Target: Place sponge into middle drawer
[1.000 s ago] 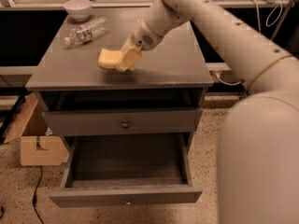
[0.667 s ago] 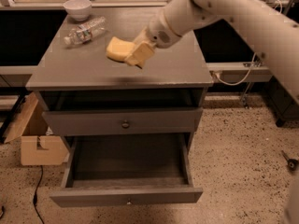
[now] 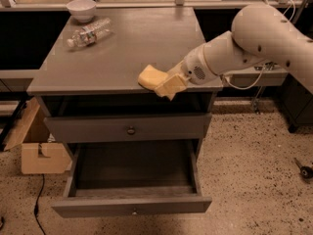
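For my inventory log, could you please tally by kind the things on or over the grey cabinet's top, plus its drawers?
1 white round bowl
1 clear plastic bottle, lying down
1 pale-yellow sponge, held in the tan gripper at the top's front edge
2 grey wooden drawers: upper drawer closed, middle drawer open
Total: 5

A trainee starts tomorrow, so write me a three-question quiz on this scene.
1. True or false: the middle drawer is shut.
2. Where is the tool, gripping the sponge? A inside that drawer; B at the cabinet top's front edge; C at its back edge.
3. Name the object lying beside the bowl at the back left.
Key: 1 false; 2 B; 3 the bottle.
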`<act>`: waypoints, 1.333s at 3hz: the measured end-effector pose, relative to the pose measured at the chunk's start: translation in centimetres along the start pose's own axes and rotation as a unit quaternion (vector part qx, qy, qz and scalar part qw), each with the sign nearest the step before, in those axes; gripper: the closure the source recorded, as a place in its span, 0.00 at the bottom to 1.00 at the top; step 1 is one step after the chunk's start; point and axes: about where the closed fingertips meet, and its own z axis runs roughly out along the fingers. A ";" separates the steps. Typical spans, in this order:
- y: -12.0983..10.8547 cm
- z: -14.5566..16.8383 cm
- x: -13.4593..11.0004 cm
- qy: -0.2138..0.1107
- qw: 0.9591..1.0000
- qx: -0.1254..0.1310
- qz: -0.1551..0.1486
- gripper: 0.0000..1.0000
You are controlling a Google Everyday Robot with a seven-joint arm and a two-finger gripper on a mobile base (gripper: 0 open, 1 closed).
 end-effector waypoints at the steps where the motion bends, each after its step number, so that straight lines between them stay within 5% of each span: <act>1: 0.1 0.0 0.2 0.000 1.000 0.000 0.004 1.00; 2: 1.6 -0.1 2.4 0.005 1.000 0.001 0.026 1.00; 3: 6.8 1.8 9.9 0.015 0.993 -0.013 0.113 1.00; 4: 10.3 6.0 15.7 0.029 0.984 -0.046 0.168 1.00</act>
